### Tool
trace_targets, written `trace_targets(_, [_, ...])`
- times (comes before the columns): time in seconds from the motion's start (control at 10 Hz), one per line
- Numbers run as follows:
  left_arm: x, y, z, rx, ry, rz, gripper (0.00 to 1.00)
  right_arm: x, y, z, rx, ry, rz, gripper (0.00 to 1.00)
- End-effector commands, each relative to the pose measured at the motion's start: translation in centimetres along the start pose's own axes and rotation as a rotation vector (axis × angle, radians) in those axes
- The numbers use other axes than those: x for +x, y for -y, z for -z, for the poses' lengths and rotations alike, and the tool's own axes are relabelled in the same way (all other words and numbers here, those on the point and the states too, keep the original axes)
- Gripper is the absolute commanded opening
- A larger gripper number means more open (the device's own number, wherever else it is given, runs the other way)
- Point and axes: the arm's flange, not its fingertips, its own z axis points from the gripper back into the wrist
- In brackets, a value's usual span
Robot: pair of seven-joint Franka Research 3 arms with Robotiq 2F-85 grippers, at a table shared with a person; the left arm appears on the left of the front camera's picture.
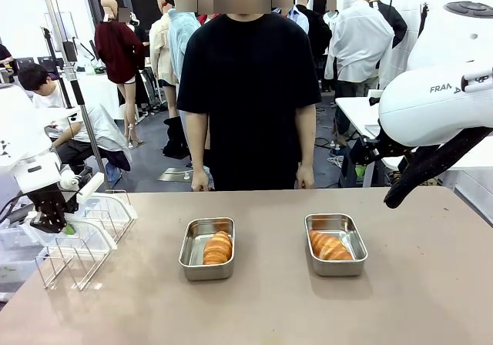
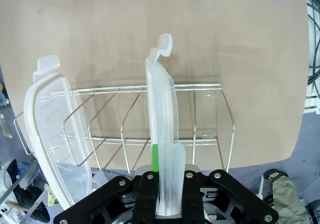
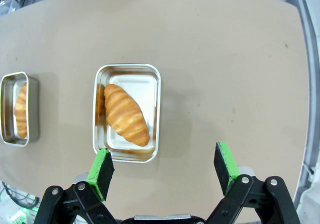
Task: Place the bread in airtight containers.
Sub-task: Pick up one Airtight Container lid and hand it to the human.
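Note:
Two open steel airtight containers sit mid-table, each holding one bread roll. The left container point(image 1: 192, 245) holds bread point(image 1: 218, 247), and the right container point(image 1: 355, 246) holds bread point(image 1: 330, 246). At the table's left edge my left gripper point(image 1: 60, 223) point(image 2: 165, 166) is shut on a clear white-rimmed lid point(image 2: 162, 104), which stands on edge in a wire rack point(image 2: 200, 114). My right gripper point(image 3: 165, 166) hangs open above the table, near one container point(image 3: 145, 86) with its bread point(image 3: 125, 115). The other container point(image 3: 34, 109) and its bread point(image 3: 21, 109) lie farther left in that view.
A second clear lid point(image 2: 55, 134) leans in the wire rack point(image 1: 77, 262) beside the held one. A person stands at the far side of the table with hands at its edge. My right arm point(image 1: 431, 106) hovers over the table's right side.

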Motion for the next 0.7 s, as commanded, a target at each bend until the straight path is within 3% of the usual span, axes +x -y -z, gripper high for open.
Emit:
trace_targets(0.0, [-0.5,0.2,0.2,-0.023,0.008,0.024,0.0,0.0,0.1,0.1,0.009,-0.004,0.003,1.0])
trace_targets(0.3, [-0.4,0.4,-0.4,-0.035,-0.01,0.018,0.0,0.0,0.1,0.1,0.009,-0.004,0.003,1.0])
trace_targets(0.6, [0.4,2.3,-4.7,0.0,-0.05,0.037,0.0,0.0,0.1,0.1,0.009,-0.004,0.003,1.0])
